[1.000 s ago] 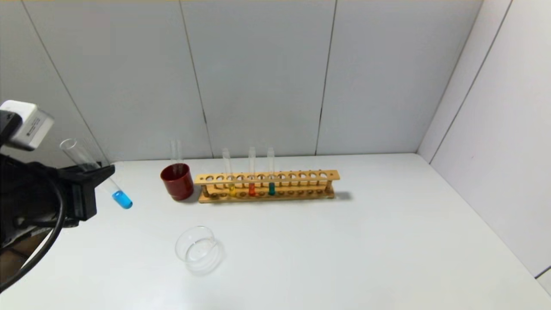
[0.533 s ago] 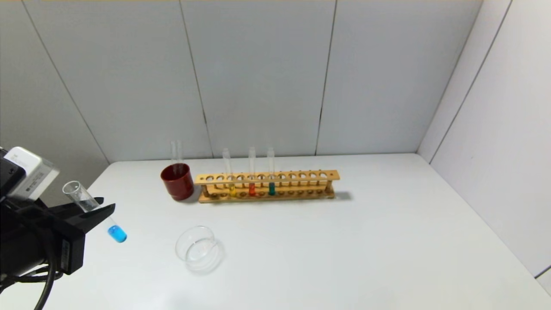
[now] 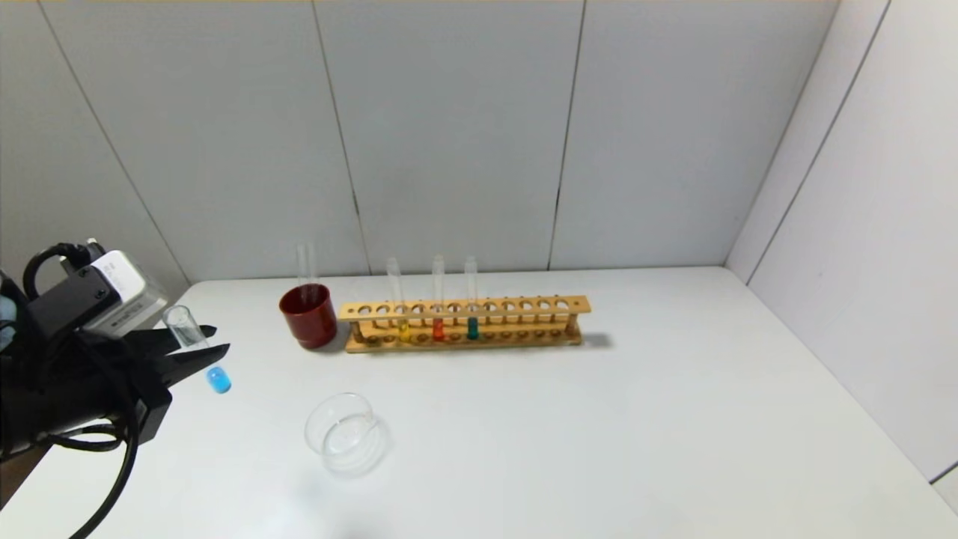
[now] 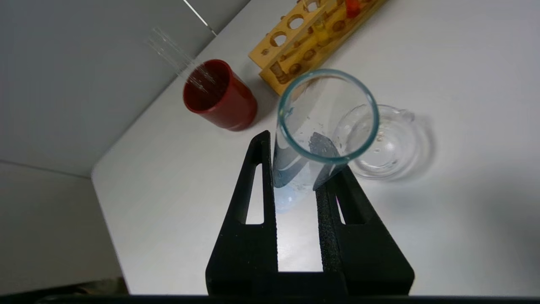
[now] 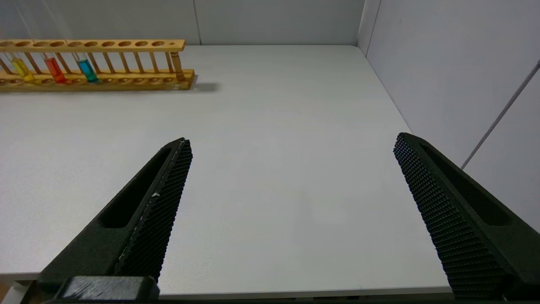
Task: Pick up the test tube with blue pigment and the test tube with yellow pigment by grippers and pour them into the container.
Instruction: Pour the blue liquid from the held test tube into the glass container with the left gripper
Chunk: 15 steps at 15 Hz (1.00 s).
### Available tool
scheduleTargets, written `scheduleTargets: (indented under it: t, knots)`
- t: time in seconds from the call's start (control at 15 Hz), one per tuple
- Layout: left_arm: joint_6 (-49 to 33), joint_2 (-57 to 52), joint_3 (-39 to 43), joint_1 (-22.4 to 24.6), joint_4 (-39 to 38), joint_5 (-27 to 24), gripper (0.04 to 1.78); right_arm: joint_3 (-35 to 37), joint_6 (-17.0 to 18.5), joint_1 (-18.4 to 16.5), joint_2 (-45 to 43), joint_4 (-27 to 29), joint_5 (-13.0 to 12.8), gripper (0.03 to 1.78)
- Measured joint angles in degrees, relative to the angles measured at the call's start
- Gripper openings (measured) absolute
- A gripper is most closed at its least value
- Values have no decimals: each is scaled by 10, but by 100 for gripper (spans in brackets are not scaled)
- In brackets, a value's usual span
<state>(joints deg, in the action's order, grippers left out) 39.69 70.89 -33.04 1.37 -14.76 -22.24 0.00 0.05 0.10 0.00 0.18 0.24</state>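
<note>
Blue-pigment test tube (image 3: pixel 200 352) is pinched in the left gripper (image 3: pixel 209 348), fingers pressed onto the glass about mid-length, held above the table's (image 3: pixel 673 419) left edge, well off the surface. Tube is tilted, open mouth up and toward the arm, blue tip down and pointing toward the table's middle. Left wrist view looks straight down the open mouth (image 4: pixel 328 116) with both fingers (image 4: pixel 253 185) clamping the wall below it

Container (image 3: pixel 346 434) sits on the table nearer the front edge, left of centre, apart from the tube and to its right. Looks empty, so nothing poured yet as far as I can judge

Step in hand: carry phase for the blue tube, grasp done, pour not started

Next move calls for: shift the tube right until its mouth is over the dish, then roll the wrist so the mouth drops below the blue tip. Dish walls are low, so keep the mouth close above it and tip slowly

Yellow-pigment test tube (image 3: pixel 399 303) stands in the wooden rack (image 3: pixel 464 323) near the back edge, leftmost of three tubes there, beside the orange-red (image 3: pixel 438 303) and green-teal (image 3: pixel 471 303) ones. Red cup (image 3: pixel 308 316) is just off the rack's left end

Right gripper (image 5: pixel 291 211) is parked over the table's front right corner area, fingers spread wide, holding nothing. It's the likely arm for yellow
</note>
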Motion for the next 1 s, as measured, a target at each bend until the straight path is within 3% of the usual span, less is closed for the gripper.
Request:
scheduleTargets:
  t: [0.33,0.53,0.67,1.0]
  knots:
    - [193,59,-43,23,20,-27,32,0,0,0,0,0,0,175]
    - [293,69,-84,21,101,-28,32,0,0,0,0,0,0,175]
    - [305,72,-104,15,139,-27,32,0,0,0,0,0,0,175]
    - [319,80,-81,13,91,-25,32,0,0,0,0,0,0,175]
